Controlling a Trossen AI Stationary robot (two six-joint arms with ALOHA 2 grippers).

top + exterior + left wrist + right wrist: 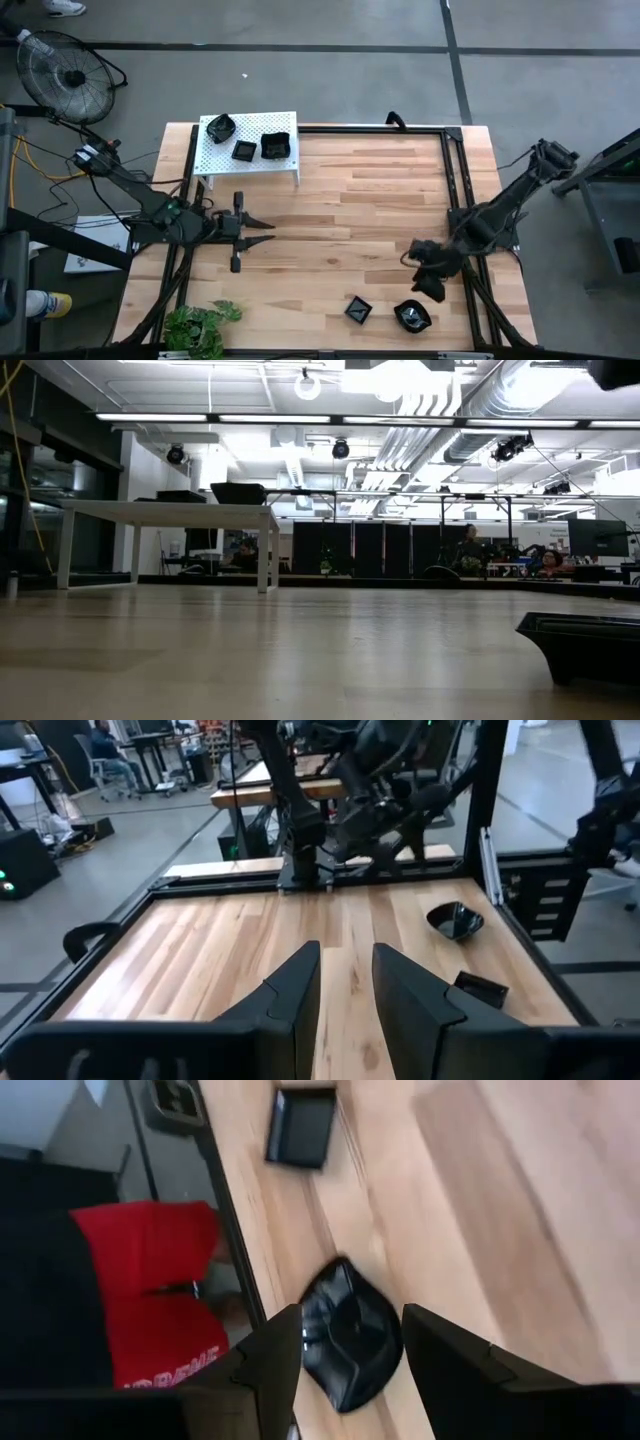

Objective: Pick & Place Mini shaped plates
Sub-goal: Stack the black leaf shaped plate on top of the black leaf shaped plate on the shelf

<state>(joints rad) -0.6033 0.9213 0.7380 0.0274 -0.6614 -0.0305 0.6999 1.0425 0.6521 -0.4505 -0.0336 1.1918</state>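
Two mini shaped plates lie flat on the wooden table near its front edge: a square one [358, 309] [302, 1127] and a wavy-edged round one [412, 316] [350, 1335]. My right gripper [428, 285] [352, 1370] hovers open just behind the round plate, tilted down at it, with the plate showing between and beyond its fingers. Three more black plates [245, 145] sit on the white perforated shelf [215, 165] at the far left. My left gripper [268, 229] [346, 990] stands open above the table's left side, pointing level toward the right. Several plates show in the low view.
A green plant [200, 325] stands at the near left corner. Black frame rails [452, 180] run along the table's far and right sides. Bare wood [350, 220] lies between the two grippers.
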